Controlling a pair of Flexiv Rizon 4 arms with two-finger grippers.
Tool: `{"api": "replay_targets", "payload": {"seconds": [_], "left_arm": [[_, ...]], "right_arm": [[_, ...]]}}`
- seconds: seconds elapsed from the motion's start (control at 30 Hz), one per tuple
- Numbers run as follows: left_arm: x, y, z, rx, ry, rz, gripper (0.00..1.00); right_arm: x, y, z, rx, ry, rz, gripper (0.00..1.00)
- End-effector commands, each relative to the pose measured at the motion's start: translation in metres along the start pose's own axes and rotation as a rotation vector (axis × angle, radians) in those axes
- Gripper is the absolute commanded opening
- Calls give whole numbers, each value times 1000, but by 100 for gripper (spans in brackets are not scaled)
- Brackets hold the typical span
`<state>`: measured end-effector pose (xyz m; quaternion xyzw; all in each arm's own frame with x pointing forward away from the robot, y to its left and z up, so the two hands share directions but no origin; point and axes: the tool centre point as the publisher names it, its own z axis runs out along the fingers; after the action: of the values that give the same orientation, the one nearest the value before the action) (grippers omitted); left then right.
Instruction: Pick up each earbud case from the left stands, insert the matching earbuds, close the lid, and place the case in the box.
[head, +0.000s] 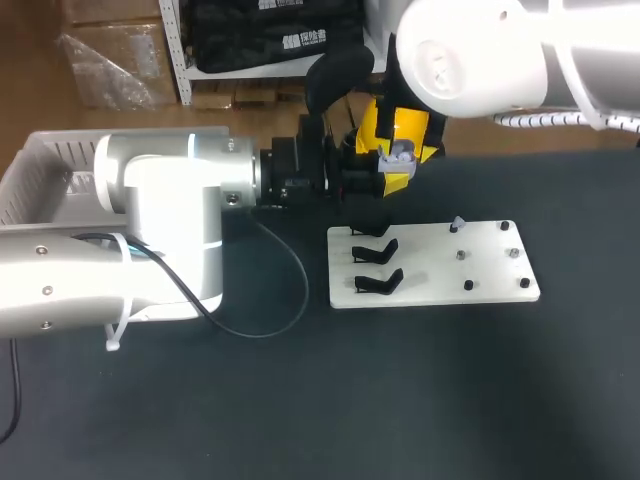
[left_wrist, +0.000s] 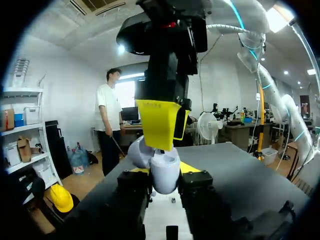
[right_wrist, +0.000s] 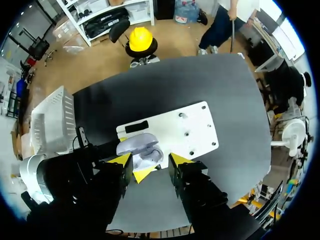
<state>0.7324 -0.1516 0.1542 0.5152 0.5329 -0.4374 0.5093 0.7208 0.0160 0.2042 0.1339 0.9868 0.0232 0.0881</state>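
A pale lavender earbud case (head: 402, 153) is held in the air behind the white stand board (head: 470, 262), with my left gripper (head: 392, 170) shut on its sides. In the left wrist view the case (left_wrist: 165, 172) sits between the fingers of that gripper (left_wrist: 165, 182), its lid tipped back. My right gripper (head: 400, 135) hangs directly over the case. In the right wrist view its yellow tips (right_wrist: 150, 160) stand apart on either side of the open case (right_wrist: 142, 148) without clamping it. The left part of the board carries black stands (head: 378, 282), all of them empty.
Small pegs (head: 468, 286) dot the right half of the board. A white slatted box (head: 40, 170) stands at the table's far left, partly behind my left arm. A black cable (head: 290, 300) loops over the dark tabletop left of the board.
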Motion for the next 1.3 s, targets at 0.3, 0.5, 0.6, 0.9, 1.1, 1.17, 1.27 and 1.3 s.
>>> {"api": "replay_targets", "payload": {"seconds": [0.3,0.5,0.6,0.9,1.1,1.17,1.27,1.3], "left_arm": [[2,-3,0,-13,-9,6,0],[2,-3,0,-13,-9,6,0],[2,-3,0,-13,-9,6,0],[2,-3,0,-13,-9,6,0],[2,-3,0,-13,-9,6,0],[2,-3,0,-13,-9,6,0],[2,-3,0,-13,-9,6,0],[2,-3,0,-13,-9,6,0]], "right_arm": [[36,-39,-36,-100,-116,-136,100],[42,-62,-39,-85,-172,-172,100],[39,-75,-32,-65,-188,-154,100],[23,-100,-17,-56,-205,-114,100],[5,-110,7,-75,-183,-92,100],[0,-112,17,-74,-180,-93,100],[-7,-117,31,-81,-172,-76,100],[-9,-119,34,-85,-164,-67,100]]}}
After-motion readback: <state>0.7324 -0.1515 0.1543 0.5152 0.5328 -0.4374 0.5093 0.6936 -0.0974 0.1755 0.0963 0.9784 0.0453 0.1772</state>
